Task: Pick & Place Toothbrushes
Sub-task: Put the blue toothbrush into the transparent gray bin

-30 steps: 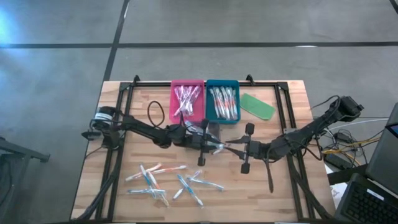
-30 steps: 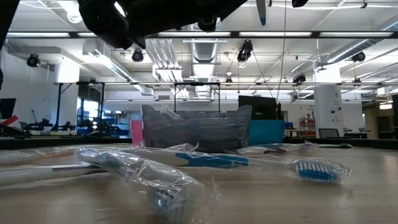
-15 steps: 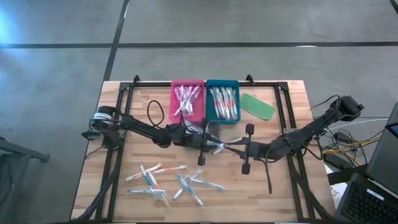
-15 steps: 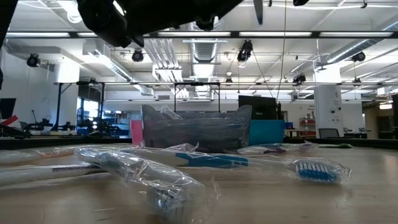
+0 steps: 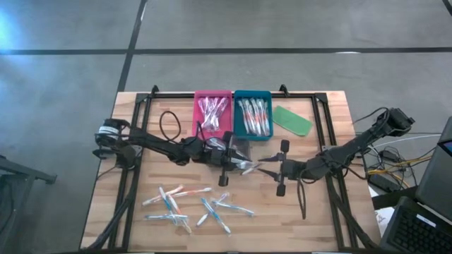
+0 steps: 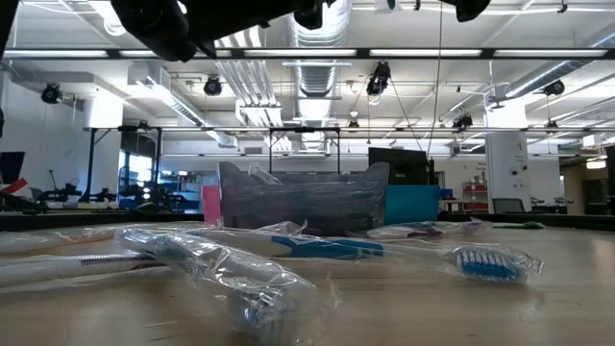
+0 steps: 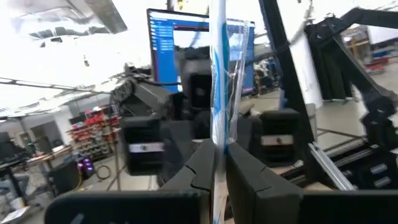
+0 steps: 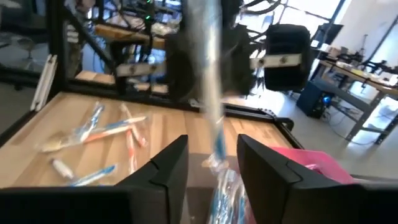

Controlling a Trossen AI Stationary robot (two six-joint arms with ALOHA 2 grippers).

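Left end effector (image 7: 217,163) clamped on toothbrush (image 7: 219,74), right end effector (image 8: 211,163) parted

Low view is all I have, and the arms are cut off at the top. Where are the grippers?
Observer: Both meet over mid-table. The left gripper is shut on a wrapped toothbrush.
Operator: Right one on it too?
Observer: No. The right gripper is open, with a finger on either side of it.
Operator: Trays?
Observer: The pink tray and teal tray both hold brushes.
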